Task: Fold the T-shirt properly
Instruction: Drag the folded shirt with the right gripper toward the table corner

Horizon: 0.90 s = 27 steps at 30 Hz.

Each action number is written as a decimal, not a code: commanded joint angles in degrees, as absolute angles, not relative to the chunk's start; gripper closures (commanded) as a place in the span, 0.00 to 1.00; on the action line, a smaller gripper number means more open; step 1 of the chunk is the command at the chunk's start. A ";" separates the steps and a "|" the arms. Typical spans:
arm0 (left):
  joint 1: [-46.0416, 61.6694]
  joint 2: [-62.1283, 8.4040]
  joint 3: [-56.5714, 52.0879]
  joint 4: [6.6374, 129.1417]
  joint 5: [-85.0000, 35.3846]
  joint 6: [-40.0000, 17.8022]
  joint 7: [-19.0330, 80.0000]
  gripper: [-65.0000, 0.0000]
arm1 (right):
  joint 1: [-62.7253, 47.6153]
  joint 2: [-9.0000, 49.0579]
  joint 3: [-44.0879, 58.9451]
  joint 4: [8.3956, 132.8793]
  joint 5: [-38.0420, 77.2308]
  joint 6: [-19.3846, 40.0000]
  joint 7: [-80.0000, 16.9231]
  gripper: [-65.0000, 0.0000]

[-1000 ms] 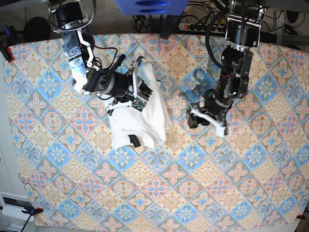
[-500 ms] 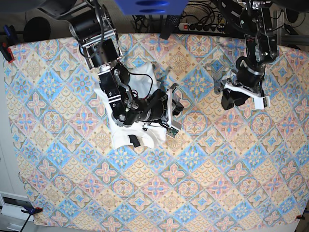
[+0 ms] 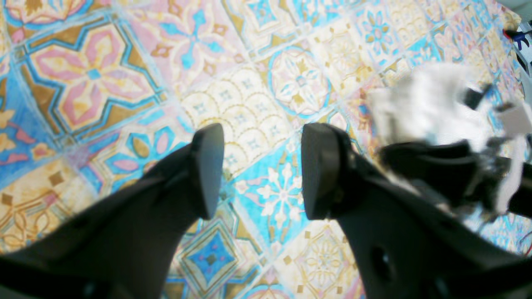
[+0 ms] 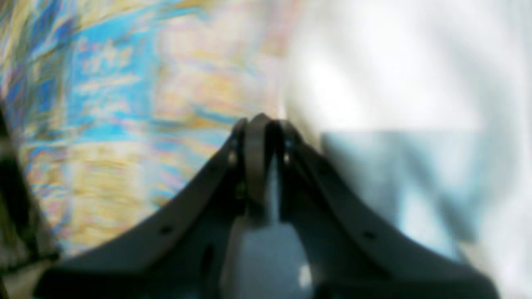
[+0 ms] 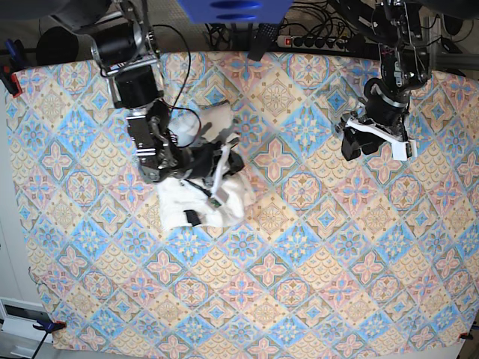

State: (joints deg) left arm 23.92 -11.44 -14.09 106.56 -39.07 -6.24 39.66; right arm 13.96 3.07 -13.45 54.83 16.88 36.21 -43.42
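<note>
The white T-shirt (image 5: 238,196) lies bunched in a heap at the table's left middle, with a small black tag (image 5: 191,218) near its front edge; no print shows. My right gripper (image 5: 224,161) lies low across the heap. In the blurred right wrist view its fingers (image 4: 255,137) are pressed together at the edge of the white cloth (image 4: 395,74), with pale fabric between them. My left gripper (image 5: 358,148) is open and empty over bare tablecloth at the back right. In the left wrist view (image 3: 259,170) the shirt (image 3: 419,104) shows far off, blurred.
The table is covered by a patterned blue, pink and yellow tablecloth (image 5: 299,284). A power strip (image 5: 314,41) and cables lie behind the back edge. A blue object (image 5: 232,9) hangs at the top. A clamp (image 5: 9,78) grips the left edge.
My right arm swept right across the shirt, then pulled back left, and the heap shifted left. My left arm moved away to the back right.
</note>
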 commanded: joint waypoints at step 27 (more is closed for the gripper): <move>24.40 -11.74 -13.85 107.65 -39.52 -6.73 38.64 0.54 | 11.03 14.46 -5.58 66.59 15.96 35.47 -44.09 0.92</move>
